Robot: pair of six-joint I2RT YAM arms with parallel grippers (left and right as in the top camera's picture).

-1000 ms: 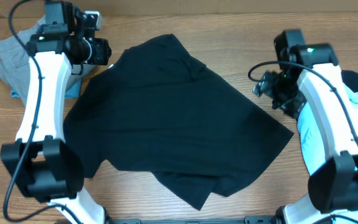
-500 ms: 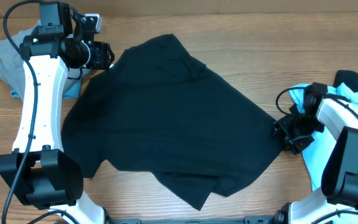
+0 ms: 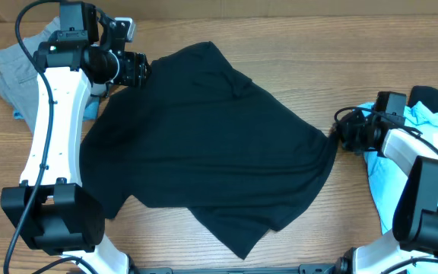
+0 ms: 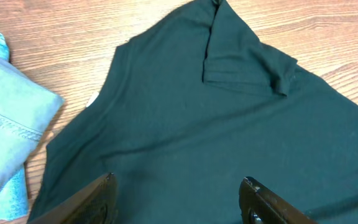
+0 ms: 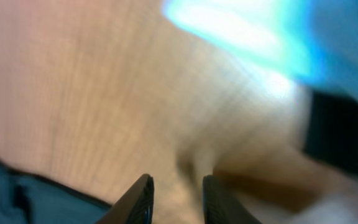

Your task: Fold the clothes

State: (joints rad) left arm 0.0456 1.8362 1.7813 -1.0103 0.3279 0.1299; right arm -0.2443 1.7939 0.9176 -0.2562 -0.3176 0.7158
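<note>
A large black T-shirt (image 3: 211,144) lies spread across the middle of the wooden table, one sleeve folded over near its far edge (image 4: 241,59). My left gripper (image 3: 139,71) hovers over the shirt's far-left edge, open wide, with only black cloth (image 4: 216,124) below its jaws (image 4: 176,180). My right gripper (image 3: 336,138) is at the shirt's right corner. The right wrist view is blurred: its jaws (image 5: 178,180) stand close together with wood showing in the narrow gap and black cloth (image 5: 17,193) just left of them. No grip on the cloth can be made out.
Grey trousers (image 3: 14,68) lie bunched at the far left, beside the left arm (image 4: 8,124). A light-blue tee (image 3: 390,179) and another dark garment (image 3: 436,97) lie at the right edge, under the right arm. Bare wood runs along the far side.
The right arm dropped to the shirt's right corner and its jaws narrowed; that corner has shifted up and inward. The left gripper moved right onto the shirt's edge and opened wider.
</note>
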